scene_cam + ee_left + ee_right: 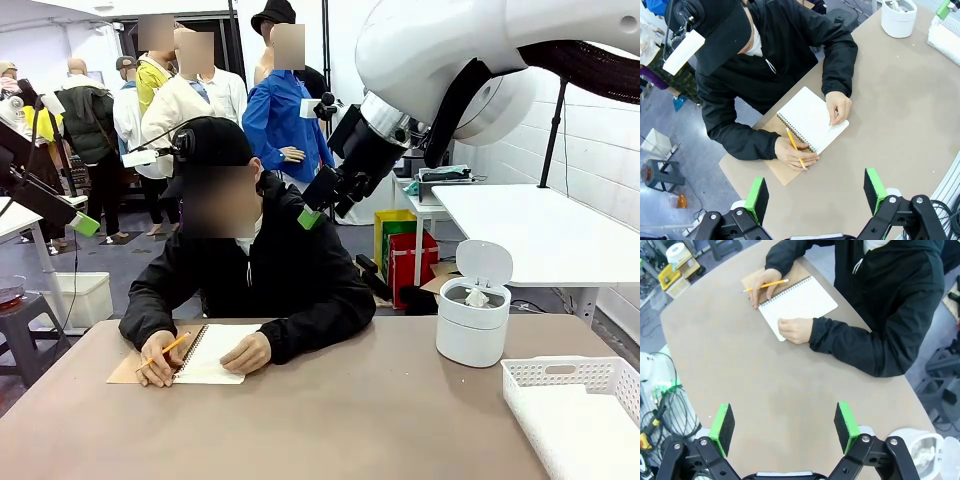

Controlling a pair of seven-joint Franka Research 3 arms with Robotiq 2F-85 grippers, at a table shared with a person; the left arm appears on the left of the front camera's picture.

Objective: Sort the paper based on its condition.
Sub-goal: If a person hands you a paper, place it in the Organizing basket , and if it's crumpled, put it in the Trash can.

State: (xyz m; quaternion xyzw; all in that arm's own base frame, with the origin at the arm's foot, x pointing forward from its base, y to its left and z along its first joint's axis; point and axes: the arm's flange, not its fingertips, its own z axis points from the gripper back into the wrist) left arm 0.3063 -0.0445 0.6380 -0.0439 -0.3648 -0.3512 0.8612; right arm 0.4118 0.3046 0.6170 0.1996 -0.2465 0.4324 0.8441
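Observation:
A person sits at the far side of the table and holds a yellow pencil (166, 349) beside the open white page of a spiral notebook (215, 352), one hand flat on the page. Its brown cover lies open beside the page. The same notebook (812, 120) lies below my left gripper (816, 197), which hangs open and empty high above the table. My right gripper (784, 427) is also open and empty, high over bare tabletop, with the notebook (800, 302) farther off. A crumpled white piece of paper (477, 297) lies inside the small bin.
A white round bin (473, 320) with its lid up stands at the table's right. A white lattice basket (580, 410) sits at the near right corner. My left gripper (80, 222) hovers off to the left and my right gripper (312, 212) beside the person's head. Clothed mannequins stand behind.

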